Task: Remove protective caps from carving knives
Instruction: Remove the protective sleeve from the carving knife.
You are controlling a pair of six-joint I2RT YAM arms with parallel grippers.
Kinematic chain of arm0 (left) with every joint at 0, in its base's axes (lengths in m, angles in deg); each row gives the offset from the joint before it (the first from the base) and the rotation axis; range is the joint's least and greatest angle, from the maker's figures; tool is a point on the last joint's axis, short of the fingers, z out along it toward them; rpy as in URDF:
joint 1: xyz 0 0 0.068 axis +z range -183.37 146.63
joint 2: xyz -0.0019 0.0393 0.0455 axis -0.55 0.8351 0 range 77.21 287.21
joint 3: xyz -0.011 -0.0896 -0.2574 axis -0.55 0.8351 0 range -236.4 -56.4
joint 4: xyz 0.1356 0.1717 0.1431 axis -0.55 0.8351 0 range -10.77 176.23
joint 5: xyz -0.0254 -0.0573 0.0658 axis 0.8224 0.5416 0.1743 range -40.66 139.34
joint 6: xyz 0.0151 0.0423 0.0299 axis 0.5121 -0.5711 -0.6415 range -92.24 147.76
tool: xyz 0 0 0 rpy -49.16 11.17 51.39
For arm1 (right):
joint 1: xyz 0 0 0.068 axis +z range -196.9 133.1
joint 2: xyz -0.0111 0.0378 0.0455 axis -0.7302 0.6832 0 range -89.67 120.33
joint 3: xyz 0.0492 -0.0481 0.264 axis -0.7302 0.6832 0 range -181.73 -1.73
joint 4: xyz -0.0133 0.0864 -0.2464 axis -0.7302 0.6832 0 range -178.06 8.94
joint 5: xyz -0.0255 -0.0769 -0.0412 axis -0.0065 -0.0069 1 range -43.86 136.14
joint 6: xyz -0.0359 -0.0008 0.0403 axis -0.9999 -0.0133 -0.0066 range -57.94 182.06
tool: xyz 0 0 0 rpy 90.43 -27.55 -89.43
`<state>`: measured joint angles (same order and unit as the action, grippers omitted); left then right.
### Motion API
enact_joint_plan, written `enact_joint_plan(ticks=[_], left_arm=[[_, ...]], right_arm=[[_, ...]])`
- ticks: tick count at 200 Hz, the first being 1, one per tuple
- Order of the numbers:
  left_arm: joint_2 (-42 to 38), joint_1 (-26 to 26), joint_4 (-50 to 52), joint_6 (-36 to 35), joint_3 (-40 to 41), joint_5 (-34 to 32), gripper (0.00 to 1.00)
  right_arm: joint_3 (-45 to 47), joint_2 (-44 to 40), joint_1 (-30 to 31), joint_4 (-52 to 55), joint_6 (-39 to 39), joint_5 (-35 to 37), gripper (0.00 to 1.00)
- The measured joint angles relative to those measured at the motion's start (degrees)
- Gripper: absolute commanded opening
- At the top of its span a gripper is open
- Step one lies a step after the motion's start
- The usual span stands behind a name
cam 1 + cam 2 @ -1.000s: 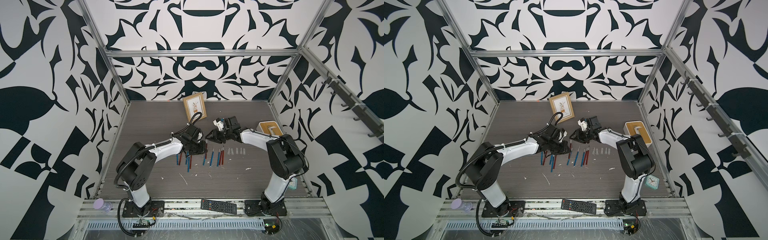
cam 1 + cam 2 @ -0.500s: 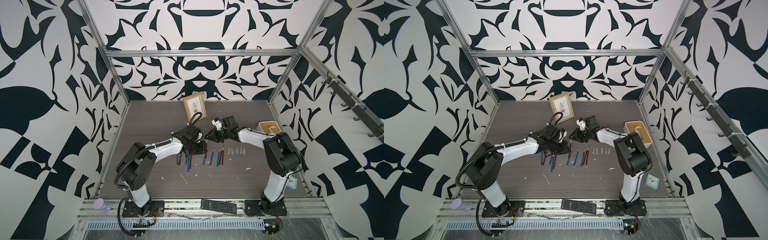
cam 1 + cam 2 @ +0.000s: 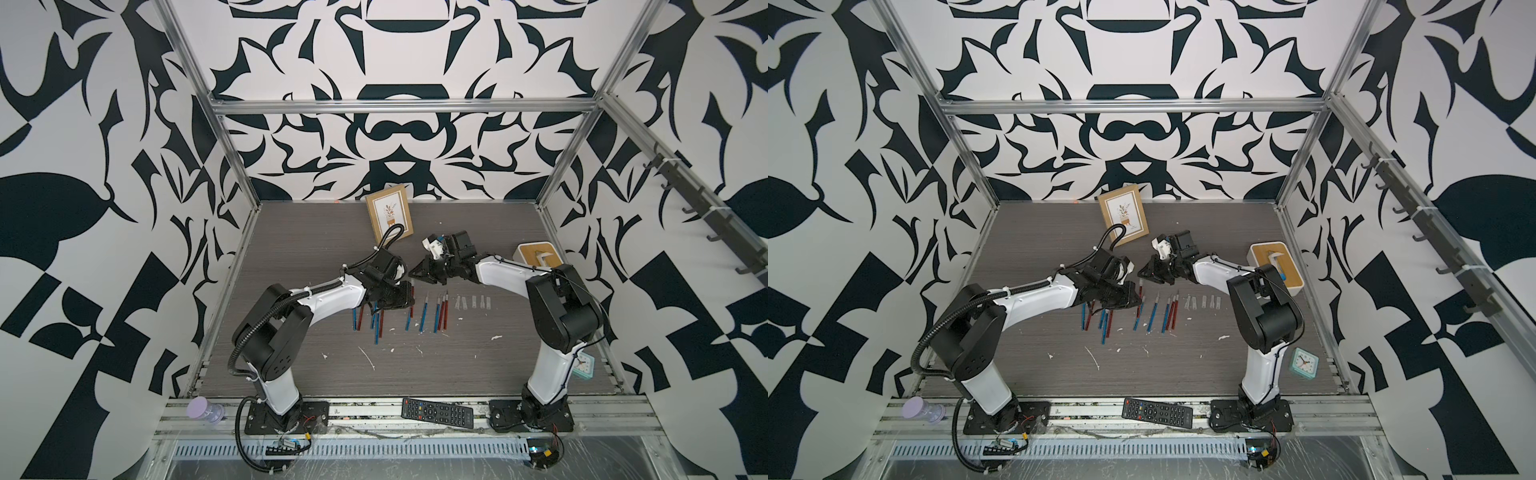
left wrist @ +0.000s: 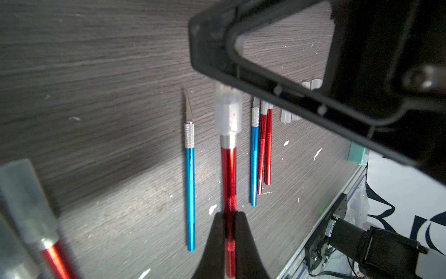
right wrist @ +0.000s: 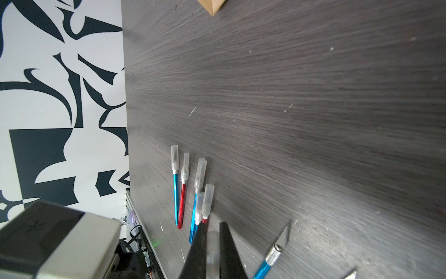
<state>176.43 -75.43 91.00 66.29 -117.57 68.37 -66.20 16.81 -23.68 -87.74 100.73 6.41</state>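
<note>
Tabletop [image 5: 289, 96] below, cap [image 5: 212, 251] inside right hand [image 5: 214, 225]

A: Is there any writing that can be read?

B: None. The remote control [image 3: 437, 412] has buttons, but their marks are too small. The clock [image 3: 1304, 363] face is too small for its figures to be read. The picture frame [image 3: 390, 215] shows a plant drawing, with no legible lettering.

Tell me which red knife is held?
The red knife clamped in the left gripper, its cap in the right gripper; other red ones lie on the table.
</note>
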Motion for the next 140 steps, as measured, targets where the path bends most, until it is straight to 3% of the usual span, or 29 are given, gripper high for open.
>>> enact_joint_plan(ticks=[140], left_arm=[[2.6, -2.2, 2.3, -2.5, -1.5, 1.5, 0.00]], right_arm=[[-0.1, 0.0, -5.6, -3.3, 1.8, -1.0, 0.08]])
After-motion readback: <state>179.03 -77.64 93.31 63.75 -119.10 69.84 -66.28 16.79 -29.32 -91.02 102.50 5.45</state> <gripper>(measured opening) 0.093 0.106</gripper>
